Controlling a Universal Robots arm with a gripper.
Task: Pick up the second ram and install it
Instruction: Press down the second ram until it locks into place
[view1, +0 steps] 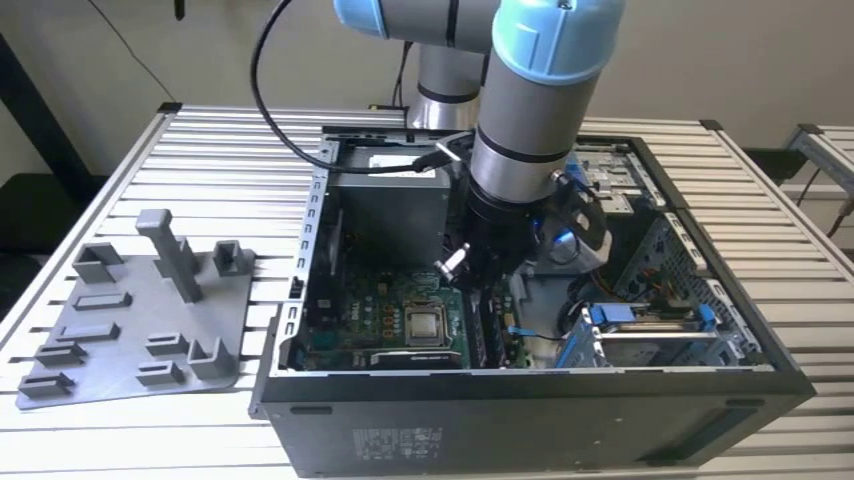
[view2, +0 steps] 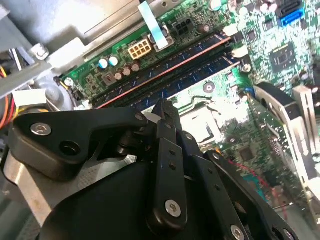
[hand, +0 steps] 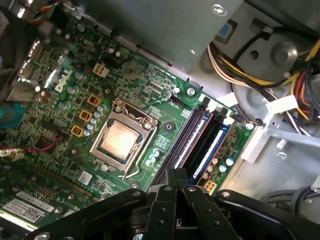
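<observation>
The black linkage gripper (hand: 175, 182), fingers pinched together on nothing I can see, hovers over the long dark memory slots (hand: 200, 142) in the green motherboard (hand: 60, 100), where a thin dark memory stick (view2: 165, 70) looks already seated

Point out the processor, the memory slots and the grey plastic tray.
processor (hand: 119, 141): first wrist view, middle of its metal lid.
memory slots (hand: 202, 137): first wrist view, midway along them.
grey plastic tray (view1: 127, 335): exterior view, flat base.
</observation>
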